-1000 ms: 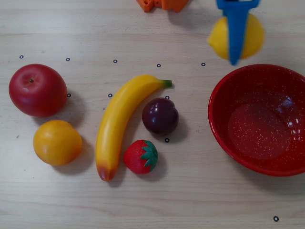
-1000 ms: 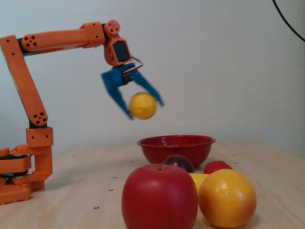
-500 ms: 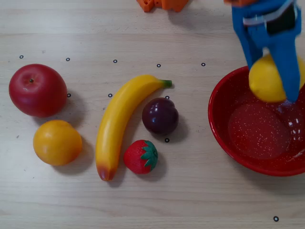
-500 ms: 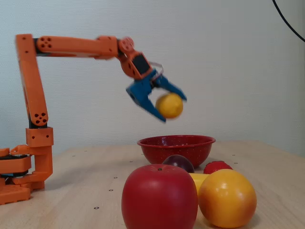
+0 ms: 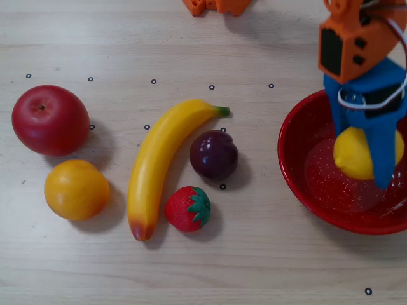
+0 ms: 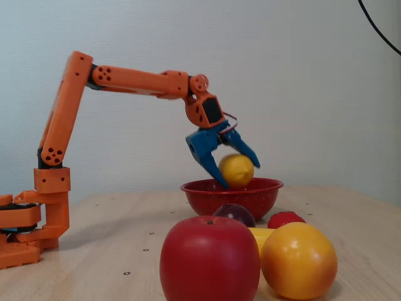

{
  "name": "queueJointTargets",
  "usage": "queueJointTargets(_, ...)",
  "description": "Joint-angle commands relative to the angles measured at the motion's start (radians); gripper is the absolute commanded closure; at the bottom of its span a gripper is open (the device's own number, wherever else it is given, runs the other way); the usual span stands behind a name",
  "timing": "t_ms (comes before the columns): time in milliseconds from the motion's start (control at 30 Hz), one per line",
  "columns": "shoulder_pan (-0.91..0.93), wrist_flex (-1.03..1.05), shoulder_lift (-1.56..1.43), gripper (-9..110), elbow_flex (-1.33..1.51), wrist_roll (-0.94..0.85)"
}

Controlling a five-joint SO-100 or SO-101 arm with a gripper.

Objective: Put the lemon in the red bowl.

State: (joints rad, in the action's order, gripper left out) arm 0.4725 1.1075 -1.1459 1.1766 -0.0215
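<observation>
Lemon (image 5: 355, 152) over red bowl (image 5: 305, 184), fruit left.

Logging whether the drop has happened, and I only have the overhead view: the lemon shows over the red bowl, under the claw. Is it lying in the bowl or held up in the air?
Observer: Held up. In the fixed view the lemon is mostly above the rim of the bowl, with its underside about level with the rim.
Operator: Is the claw gripping it?
Observer: It looks so. The claw has a finger on each side of the lemon, and the lower fingertip is down at the rim.
Operator: Does that fingertip touch the bowl?
Observer: I cannot tell. The arm reaches in from the left, well above the table.
</observation>
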Motion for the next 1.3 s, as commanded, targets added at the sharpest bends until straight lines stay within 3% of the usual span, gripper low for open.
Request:
queueJointTargets(0, 0.031, 0.008, -0.044, 101, -0.135, -0.029)
queueJointTargets(200, 0.035, 0.023, 0.028, 97, -0.179, -0.035)
queueJointTargets(467, 0.044, 0.081, 0.046, 64, -0.176, -0.021)
queueJointTargets(633, 0.051, 0.143, 0.021, 55, -0.195, -0.043)
queueJointTargets(800, 0.051, 0.175, -0.037, 63, -0.229, -0.092)
queueJointTargets(1000, 0.026, 0.160, -0.172, 101, -0.259, -0.135)
queueJointTargets(1267, -0.025, 0.199, -0.399, 101, -0.164, -0.127)
